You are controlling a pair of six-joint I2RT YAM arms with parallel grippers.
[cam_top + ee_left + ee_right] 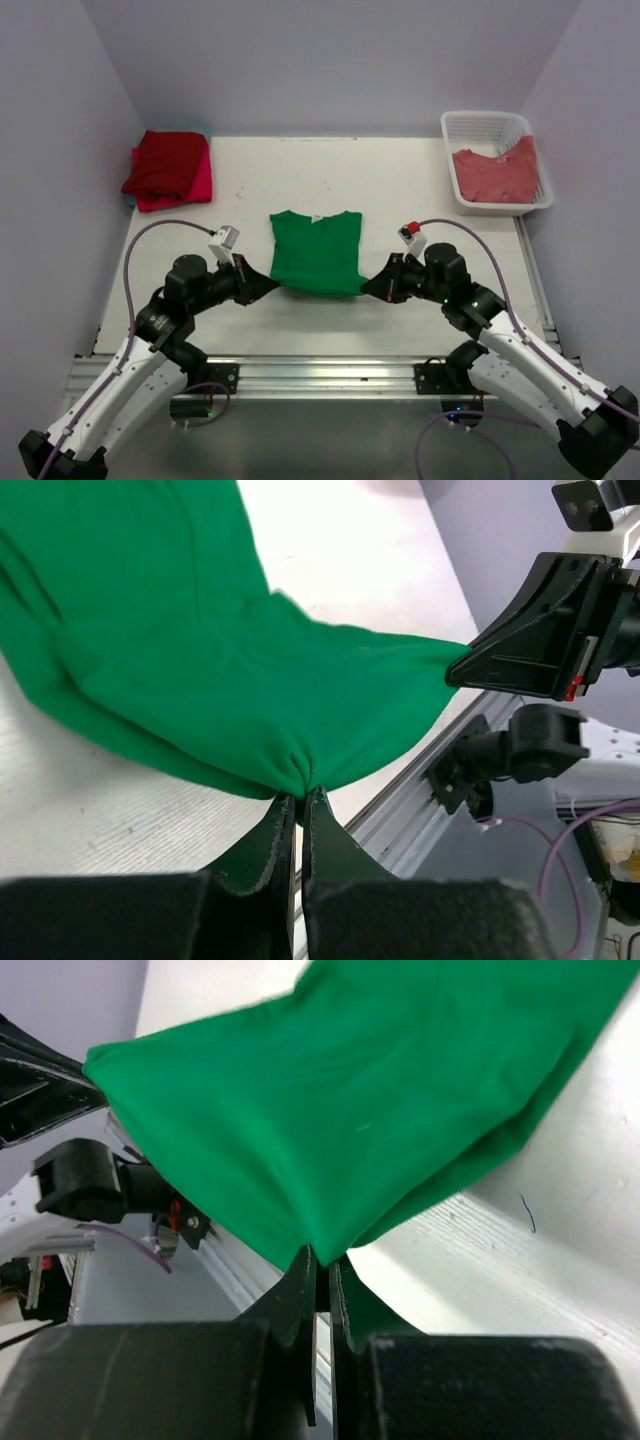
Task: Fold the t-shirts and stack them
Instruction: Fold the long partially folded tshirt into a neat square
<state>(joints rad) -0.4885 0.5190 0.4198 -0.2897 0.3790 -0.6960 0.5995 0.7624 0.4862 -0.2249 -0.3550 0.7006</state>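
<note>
The green tee (318,250) lies in the middle of the table (420,200), closer to the near edge than to the far one. Its collar points toward the far edge. From above it reads as a rough rectangle, with a doubled layer of cloth showing along its sides in the wrist views.

The left gripper (268,285) is clenched on the tee's near left corner. In the left wrist view its two fingers (330,840) are pressed together with a small bunch of green cloth caught at their tips. The right gripper (368,288) grasps the near right corner in the same way, its fingers (292,1300) closed tight on a fold of the hem.

Between the two grippers the near hem is stretched in a line and raised off the table. The rest of the tee slopes down to rest flat farther in. Each wrist view shows the other gripper at the far end of the pulled hem.

In the far left corner a folded red tee (168,163) sits on top of a pink tee (196,190). In the far right corner stands a white basket (480,122) with a salmon tee (495,175) lying inside it. Both are well apart from the green tee.
</note>
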